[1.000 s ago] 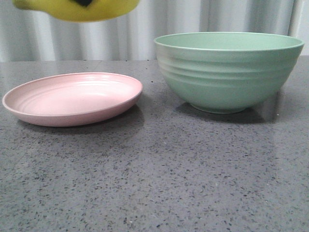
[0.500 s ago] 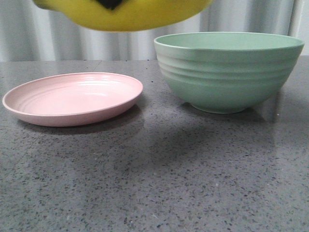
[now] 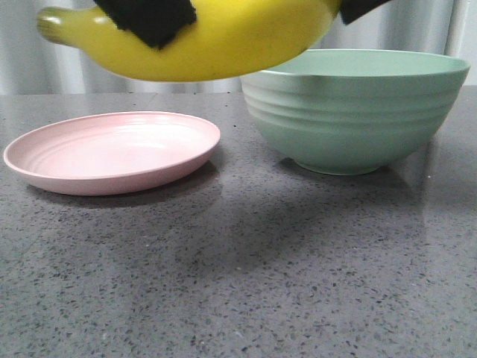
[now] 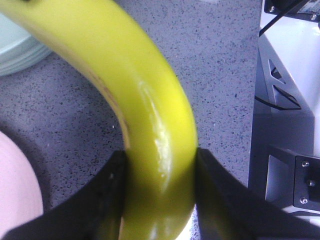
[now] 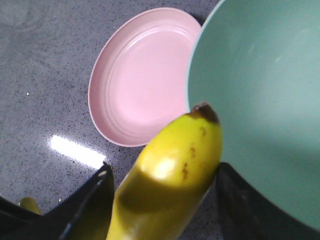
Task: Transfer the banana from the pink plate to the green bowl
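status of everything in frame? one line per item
banana: off the plate, held in the air by both grippers, dark tip over the bowl's rim
pink plate: empty, flat on the table
green bowl: upright, visible inside empty
left gripper: shut on the banana
right gripper: shut on the banana near its dark tip
table: grey speckled, bears plate and bowl

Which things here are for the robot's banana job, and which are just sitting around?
For the job:
- banana, held up in the air by both grippers, left gripper and right gripper
- pink plate, with nothing on it
- green bowl, where the banana goes

Just there:
- grey table
- pale curtain behind
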`<act>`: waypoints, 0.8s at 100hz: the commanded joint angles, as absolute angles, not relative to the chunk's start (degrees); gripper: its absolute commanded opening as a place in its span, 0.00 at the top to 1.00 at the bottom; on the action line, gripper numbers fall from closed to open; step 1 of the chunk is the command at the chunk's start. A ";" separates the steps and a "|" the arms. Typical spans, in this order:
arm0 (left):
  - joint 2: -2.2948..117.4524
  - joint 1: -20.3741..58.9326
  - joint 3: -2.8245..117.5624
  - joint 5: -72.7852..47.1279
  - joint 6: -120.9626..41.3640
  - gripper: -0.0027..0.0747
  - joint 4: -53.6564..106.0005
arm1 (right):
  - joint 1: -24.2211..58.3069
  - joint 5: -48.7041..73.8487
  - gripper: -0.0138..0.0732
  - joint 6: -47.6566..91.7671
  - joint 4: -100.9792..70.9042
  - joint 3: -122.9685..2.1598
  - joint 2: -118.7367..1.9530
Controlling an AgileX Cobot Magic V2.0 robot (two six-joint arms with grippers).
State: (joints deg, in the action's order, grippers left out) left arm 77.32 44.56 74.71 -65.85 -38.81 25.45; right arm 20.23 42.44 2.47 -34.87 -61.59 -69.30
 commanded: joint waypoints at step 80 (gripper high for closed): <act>75.11 44.96 78.44 -65.81 -38.97 0.27 30.48 | 20.18 36.69 0.93 3.67 -36.11 -63.86 -69.14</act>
